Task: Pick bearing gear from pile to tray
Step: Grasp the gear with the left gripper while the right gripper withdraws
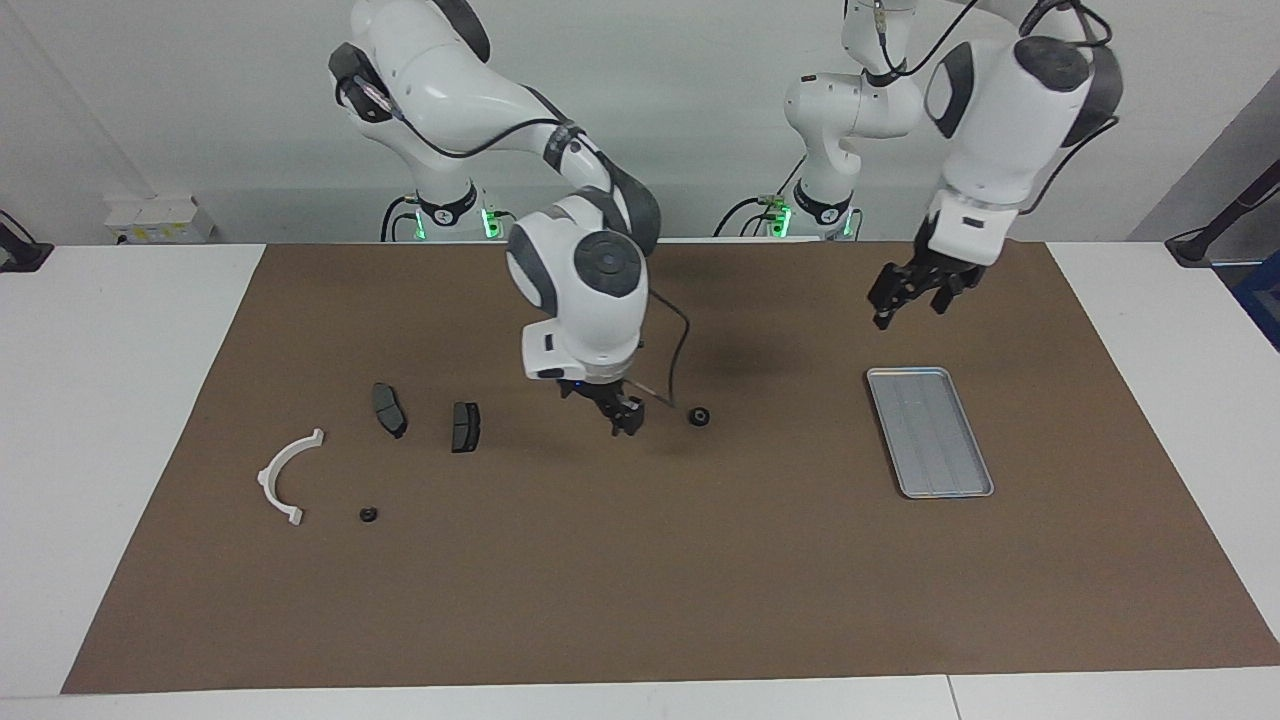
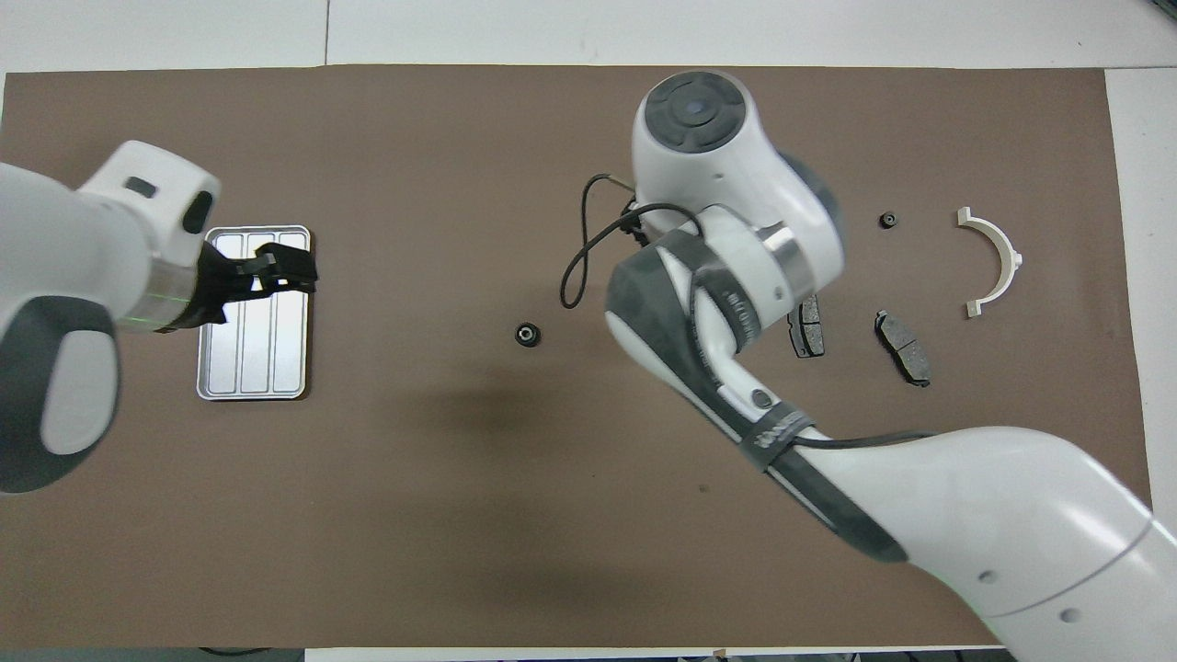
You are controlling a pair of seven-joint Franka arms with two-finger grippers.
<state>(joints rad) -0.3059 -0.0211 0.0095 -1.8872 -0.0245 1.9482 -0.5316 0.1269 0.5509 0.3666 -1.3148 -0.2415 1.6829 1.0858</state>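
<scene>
You are looking at a half-finished transfer. The small black round bearing gear is lying on the brown mat mid-table, well apart from the flat silver-grey ridged metal tray, which is lying toward the left arm's end, holding nothing. The right gripper is hovering beside the gear, carrying nothing; its finger gap I cannot tell. The left gripper is hanging over the tray, seemingly parted. A second black round piece is sitting in the pile.

Lighting: bright, even, from above. Shadows: soft dark patches on the brown mat beneath both arms. Glare: pale sheen on the tray. Focus: sharp apart from some motion blur on the right arm, no visible edge distortion.
</scene>
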